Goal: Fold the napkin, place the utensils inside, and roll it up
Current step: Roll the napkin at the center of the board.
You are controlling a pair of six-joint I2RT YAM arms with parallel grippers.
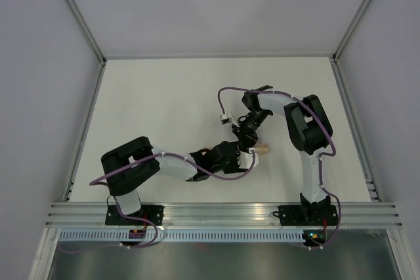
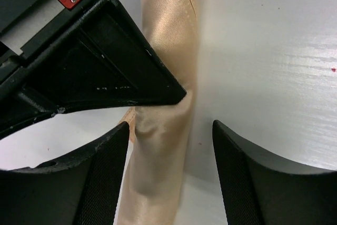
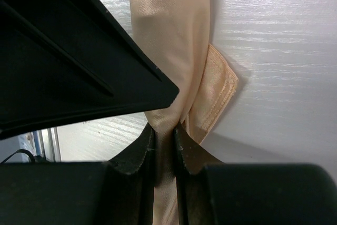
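White table (image 1: 164, 109) inside grey walls (image 1: 39, 63); the napkin (image 2: 168, 40), rolled into a narrow tube, lies right of centre between both grippers. Left gripper (image 2: 169, 130) gapes wide astride the roll, and right gripper (image 3: 165, 133) pinches it tight.

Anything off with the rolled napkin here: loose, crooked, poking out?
Yes. A hemmed corner flap sticks out sideways from the rolled napkin, beside where the fingers of the right gripper pinch it, so the roll isn't fully tucked. The utensils are not visible.
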